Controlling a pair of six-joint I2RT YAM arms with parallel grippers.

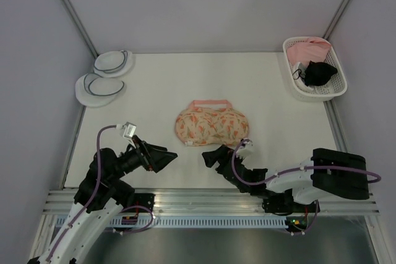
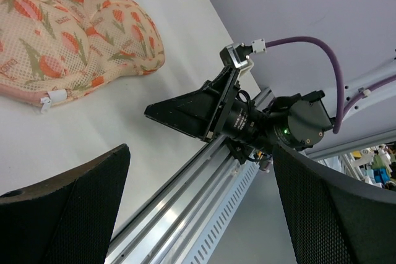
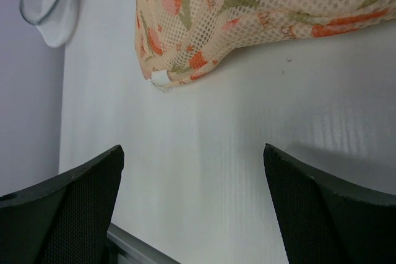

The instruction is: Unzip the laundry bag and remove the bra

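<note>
1. Laundry bag looks closed. Its contents are hidden behind the mesh, and the bra cannot be made out.
2. Left gripper: jaws wide, empty. Bag near, past its tips, apart.
3. Right gripper: jaws wide, empty. Bag edge just ahead; white zip tab ahead-left.
4. Basket, well beyond the right gripper, holds a pink garment, a black garment and a white piece too small to identify.
</note>
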